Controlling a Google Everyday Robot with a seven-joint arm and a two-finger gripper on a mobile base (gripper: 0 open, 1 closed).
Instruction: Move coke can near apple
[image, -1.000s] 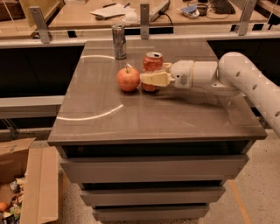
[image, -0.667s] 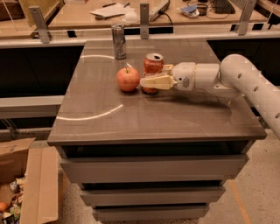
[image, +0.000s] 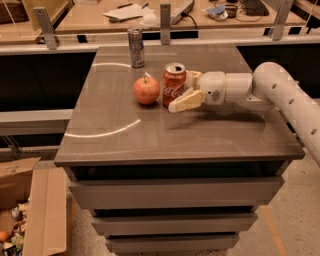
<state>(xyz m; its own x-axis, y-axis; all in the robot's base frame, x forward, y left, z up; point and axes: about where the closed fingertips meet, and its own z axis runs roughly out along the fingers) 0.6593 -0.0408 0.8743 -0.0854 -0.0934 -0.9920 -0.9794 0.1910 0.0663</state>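
Two fingers (image: 187, 101) of my gripper (image: 181, 91) stand open at the coke can (image: 173, 82) mid-body, just beside the apple (image: 146, 90); I judge it light, thin-walled, slippery.

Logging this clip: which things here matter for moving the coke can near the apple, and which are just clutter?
Part of the job:
coke can, upright, close beside the apple
gripper, at the can, on the side away from the apple

Just lying about:
silver can, near the back of the table
cardboard box on the floor
papers on the desk behind
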